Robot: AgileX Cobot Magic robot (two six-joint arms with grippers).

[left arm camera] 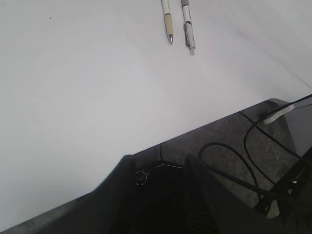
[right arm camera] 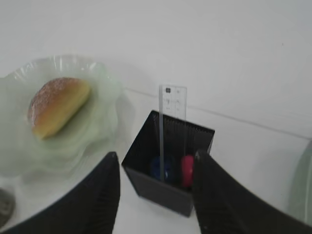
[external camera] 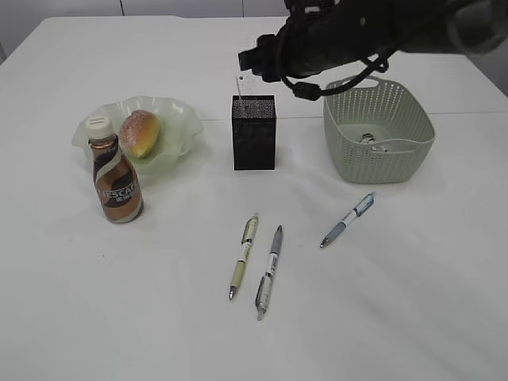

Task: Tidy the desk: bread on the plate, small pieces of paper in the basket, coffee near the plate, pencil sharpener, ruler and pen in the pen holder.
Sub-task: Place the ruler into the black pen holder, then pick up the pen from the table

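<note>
Right gripper spread open, empty, above the pen holder; ruler upright inside; bread on plate; three pens on table; left gripper unseen, state unclear.

This looks like a lab or test room set up as a mock desk. A plain white table fills nearly every view, with bare pale wall panels behind it (no window, shelf or decoration shows). A black robot arm with loose cables reaches over the table, and the left wrist view shows more cables on grey carpet.
</note>
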